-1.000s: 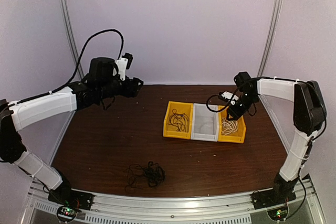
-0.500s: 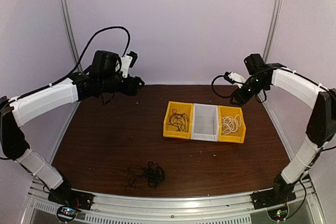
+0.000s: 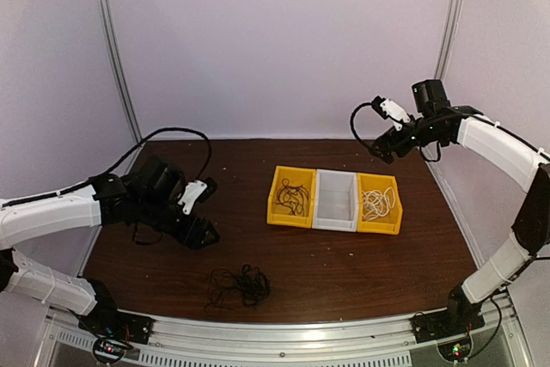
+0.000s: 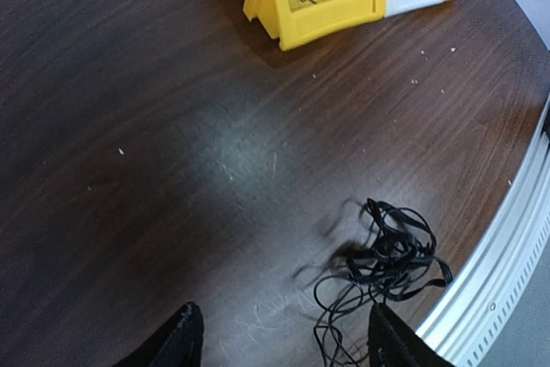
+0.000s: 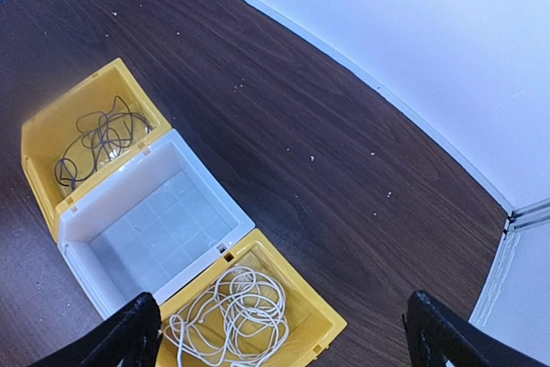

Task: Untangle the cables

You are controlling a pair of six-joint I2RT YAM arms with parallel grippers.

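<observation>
Table (image 3: 344,272) dark wood, with a metal rail along its near edge. Left arm is seen low over the left half of the table, its hand (image 4: 284,345) spread open with nothing between the fingers. Right arm is held high at the far right, above and behind the bins, its hand (image 5: 288,341) likewise parted wide and empty. Three bins are set side by side right of centre: left yellow bin (image 3: 288,217), white bin (image 3: 335,221), right yellow bin (image 3: 379,226). Black tangle (image 3: 239,285) is noted on the bare table close to the near rail, well apart from the bins. From the left hand it lies toward the near edge and a little to the right; in the left wrist view it sits just ahead of the right-side fingertip, not between the fingers. The clump is slightly wider across the table than deep, with loose loops trailing off its left side; no clean long axis can be made out. Left hand is judged far nearer and the likely one to take it. A dark cable (image 3: 294,198) is coiled in the left yellow bin and a white cable (image 3: 378,204) in the right one; the white bin appears to hold nothing
</observation>
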